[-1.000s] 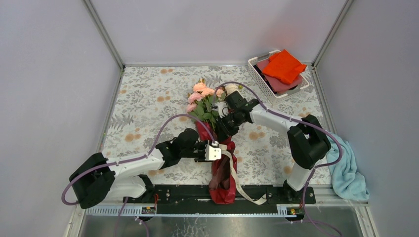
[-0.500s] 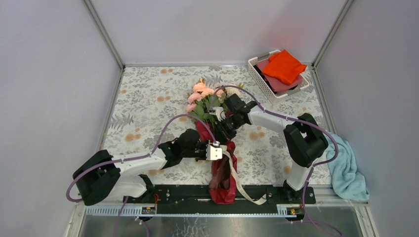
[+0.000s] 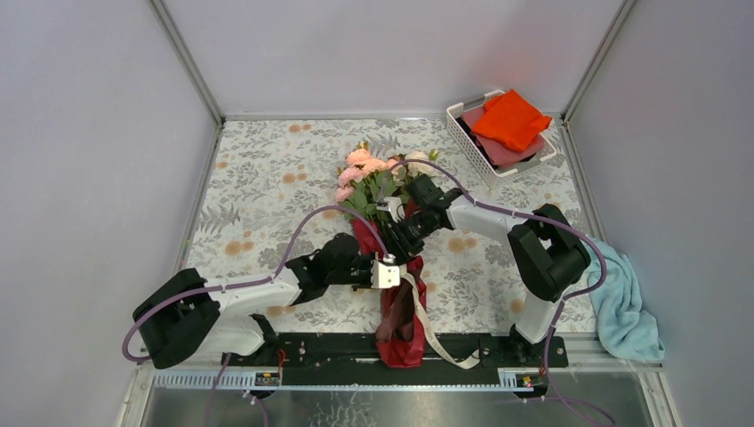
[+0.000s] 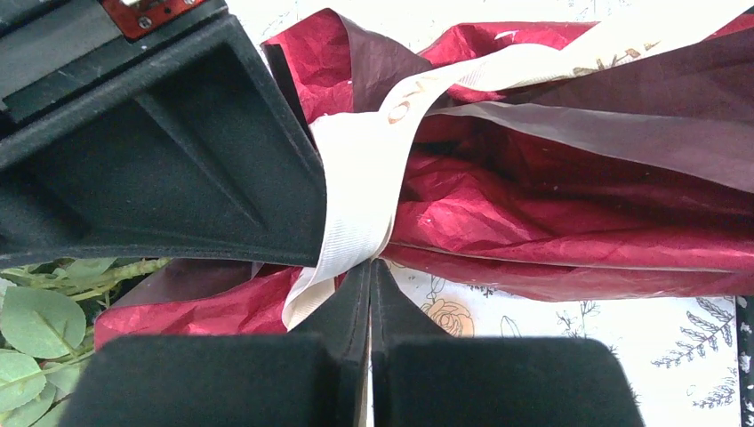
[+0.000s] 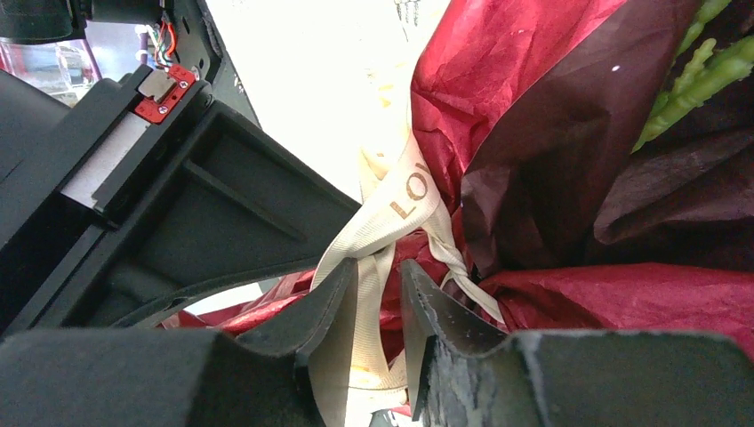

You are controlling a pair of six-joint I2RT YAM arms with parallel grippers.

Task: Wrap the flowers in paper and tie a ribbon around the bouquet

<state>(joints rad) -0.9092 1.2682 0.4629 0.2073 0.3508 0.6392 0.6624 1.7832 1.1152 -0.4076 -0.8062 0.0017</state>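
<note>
Since a second ago the right claw (image 3: 402, 238) has slid from beside the flowers (image 3: 360, 169) down to the waist of the bouquet (image 3: 363, 233), and the left claw (image 4: 370, 267) has gone from apart to tight together. Its two black fingers now meet at the tips. The cream ribbon (image 4: 360, 191) narrows into a bunch right where they join, so it looks clamped on the ribbon, with a short tail poking out to one side. From there the ribbon runs up and across the crinkled dark red paper (image 4: 551, 222). In the right wrist view the right claw's fingers stand a little apart. The ribbon passes down through the gap between them, and neither finger can be seen pressing it. Green stems (image 5: 702, 62) show inside the open fold of the paper there. From above, the bouquet lies along the middle of the floral worktop (image 3: 267, 169), blooms pointing away from the near edge. The paper's narrow end reaches over the black rail (image 3: 311, 347) there. Both claws meet at the waist, nearly touching each other. A loose length of ribbon trails from the waist down past the paper's end. At the far right corner sits a white basket (image 3: 462, 133) with an orange cloth (image 3: 509, 120) on top. A blue towel (image 3: 622, 307) hangs at the right edge.
</note>
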